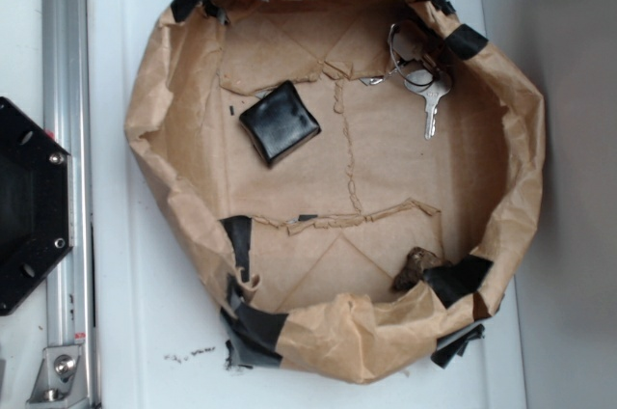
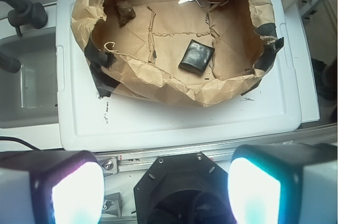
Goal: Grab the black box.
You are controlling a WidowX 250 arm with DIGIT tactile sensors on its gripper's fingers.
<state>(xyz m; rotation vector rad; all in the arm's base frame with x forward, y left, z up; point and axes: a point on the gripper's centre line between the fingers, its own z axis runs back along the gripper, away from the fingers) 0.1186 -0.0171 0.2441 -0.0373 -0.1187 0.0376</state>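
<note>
While the gripper [image 2: 166,189] hangs wide open and empty above the robot's base, the reach has yet to begin. Farther off, the black box [image 2: 196,56] lies flat inside the paper basket [image 2: 158,84]; the next move must clear that rim, then descend.

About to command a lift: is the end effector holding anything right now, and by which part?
Nothing is held. The end effector is open and empty, well short of the paper basket; the black box lies untouched on its floor.

White tabletop [image 1: 145,332] — grey rail [image 1: 66,139].
</note>
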